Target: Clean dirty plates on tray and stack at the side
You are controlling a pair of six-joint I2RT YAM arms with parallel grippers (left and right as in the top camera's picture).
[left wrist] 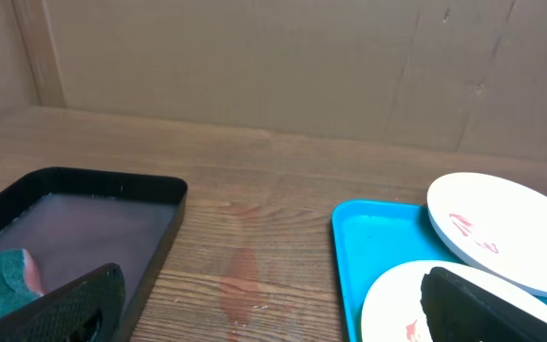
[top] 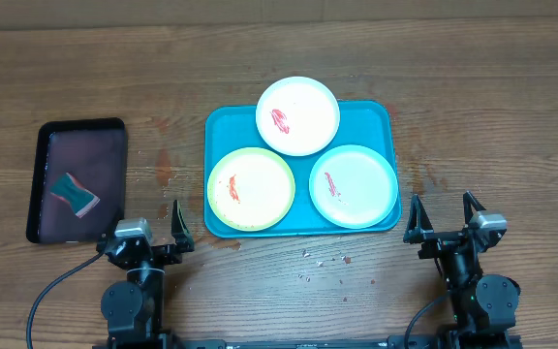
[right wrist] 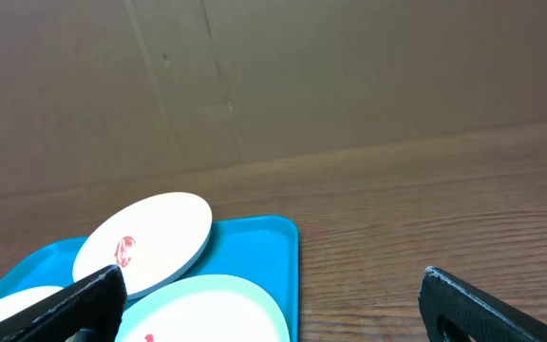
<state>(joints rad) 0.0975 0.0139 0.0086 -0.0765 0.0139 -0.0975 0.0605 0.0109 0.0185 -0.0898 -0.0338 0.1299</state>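
Observation:
The teal-blue tray point(top: 219, 128) lies mid-table and holds three plates, each with a red smear. The white plate point(top: 298, 115) rests on the tray's far rim. The yellow-green rimmed plate point(top: 251, 188) is at front left and the pale mint plate point(top: 355, 185) at front right. My left gripper point(top: 148, 231) is open and empty near the front edge, left of the tray. My right gripper point(top: 444, 221) is open and empty, right of the tray. The tray point(left wrist: 368, 237) and white plate point(left wrist: 501, 231) show in the left wrist view; the mint plate point(right wrist: 212, 304) shows in the right wrist view.
A black rectangular tray point(top: 54, 136) at the left holds a teal sponge point(top: 75, 194). A reddish stain point(top: 166, 165) marks the wood between the trays. Small crumbs point(top: 323, 260) lie in front of the teal tray.

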